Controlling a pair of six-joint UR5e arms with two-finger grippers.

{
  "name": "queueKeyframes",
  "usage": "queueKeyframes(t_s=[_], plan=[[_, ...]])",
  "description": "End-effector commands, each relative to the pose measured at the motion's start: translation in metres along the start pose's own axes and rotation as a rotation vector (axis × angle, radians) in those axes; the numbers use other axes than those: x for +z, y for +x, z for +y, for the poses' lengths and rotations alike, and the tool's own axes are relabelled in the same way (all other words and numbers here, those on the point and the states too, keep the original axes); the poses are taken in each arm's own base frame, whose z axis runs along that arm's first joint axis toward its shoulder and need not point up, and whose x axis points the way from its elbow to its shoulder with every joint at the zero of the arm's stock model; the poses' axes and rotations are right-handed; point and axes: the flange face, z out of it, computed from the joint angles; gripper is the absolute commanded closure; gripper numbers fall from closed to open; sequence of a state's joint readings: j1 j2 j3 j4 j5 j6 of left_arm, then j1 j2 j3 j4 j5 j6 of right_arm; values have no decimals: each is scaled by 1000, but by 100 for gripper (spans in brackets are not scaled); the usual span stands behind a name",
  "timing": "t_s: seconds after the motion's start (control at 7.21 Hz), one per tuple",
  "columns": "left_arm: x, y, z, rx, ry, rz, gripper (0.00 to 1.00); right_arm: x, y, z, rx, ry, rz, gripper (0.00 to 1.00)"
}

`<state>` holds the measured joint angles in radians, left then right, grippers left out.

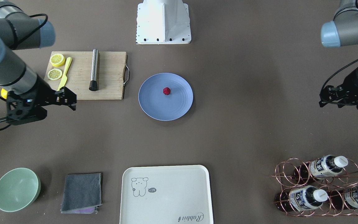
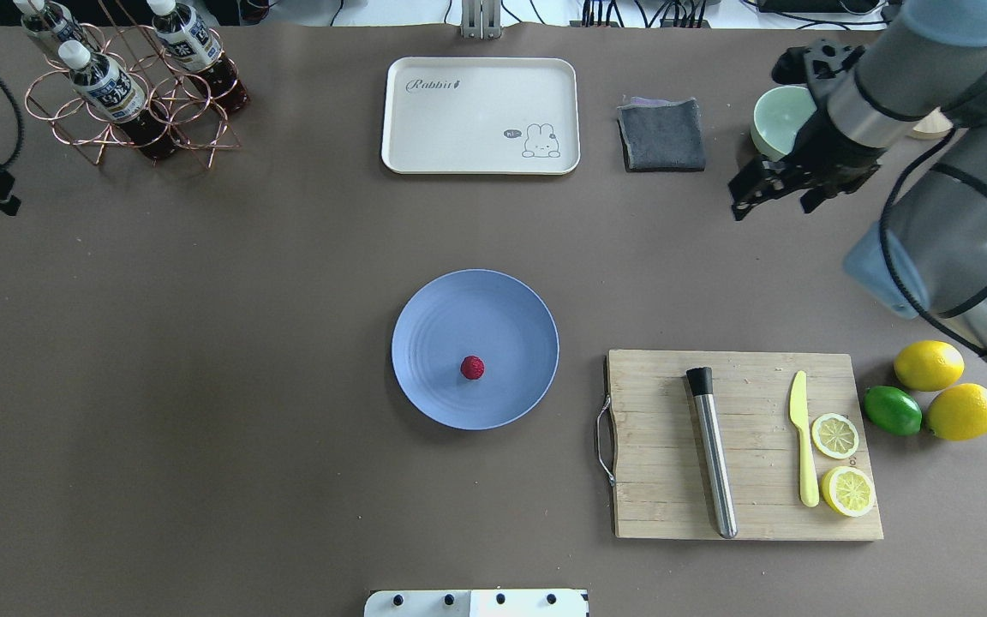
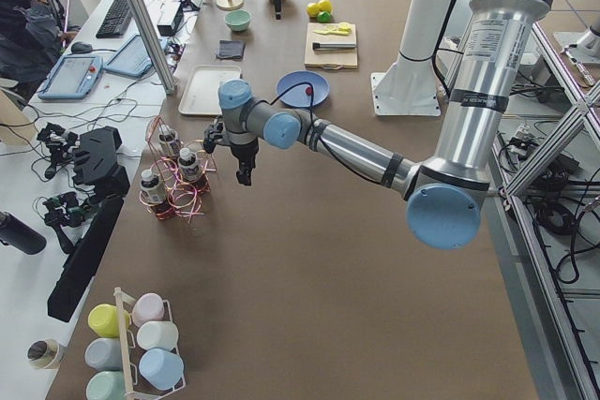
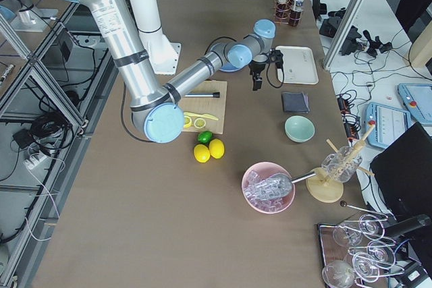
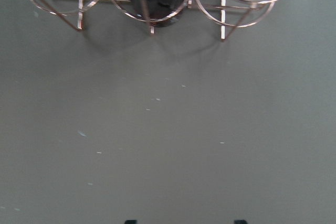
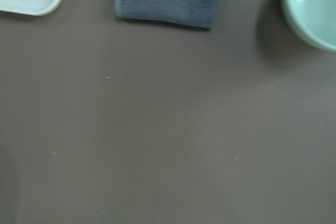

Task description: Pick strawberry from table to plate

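Observation:
The small dark-red strawberry (image 2: 472, 368) lies on the round periwinkle-blue plate (image 2: 511, 317), a little toward the robot's side of its centre; it also shows as the strawberry (image 1: 166, 91) on the plate (image 1: 154, 102). My right gripper (image 2: 768, 199) hangs open over bare table (image 2: 202, 343) near the grey cloth and green bowl, far from the plate. My left gripper (image 1: 322, 100) is at the table's far left beside the bottle rack; in the left wrist view its fingertips (image 5: 240, 222) stand wide apart, open and with nothing between them.
A wooden cutting board (image 2: 656, 480) carries a steel muddler (image 2: 712, 454), a yellow knife (image 2: 802, 437) and lemon halves. Whole lemons and a lime (image 2: 892, 410) lie beside it. A cream tray (image 2: 481, 116), grey cloth (image 2: 661, 134), mint bowl (image 2: 776, 120) and copper bottle rack (image 2: 129, 103) line the far edge.

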<state>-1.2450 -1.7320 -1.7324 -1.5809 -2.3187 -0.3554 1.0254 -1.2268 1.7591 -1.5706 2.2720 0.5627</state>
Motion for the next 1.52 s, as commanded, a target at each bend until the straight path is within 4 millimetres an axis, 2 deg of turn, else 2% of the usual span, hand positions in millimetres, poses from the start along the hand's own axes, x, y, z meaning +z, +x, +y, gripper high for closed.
queueKeyframes(t_s=[0.0,0.14,0.28,0.42,0.55,0.97,1.39], plan=[[-4,-102,44,13,-32,48,30,-9,171,38,-104,-38,69,0],[-10,-128,48,11,-20,47,1,-15,241,54,-129,-52,84,0],[-9,-142,49,-19,-25,42,2,-21,306,71,-144,-63,85,0],[-13,-167,64,-56,-11,41,2,-28,357,82,-155,-66,88,0],[-18,-165,67,-48,1,41,2,-34,379,90,-154,-60,92,0],[-15,-171,75,-57,-7,31,2,-32,388,101,-138,-66,88,0],[-8,-179,80,-79,-20,30,2,-31,389,102,-132,-69,89,0]])
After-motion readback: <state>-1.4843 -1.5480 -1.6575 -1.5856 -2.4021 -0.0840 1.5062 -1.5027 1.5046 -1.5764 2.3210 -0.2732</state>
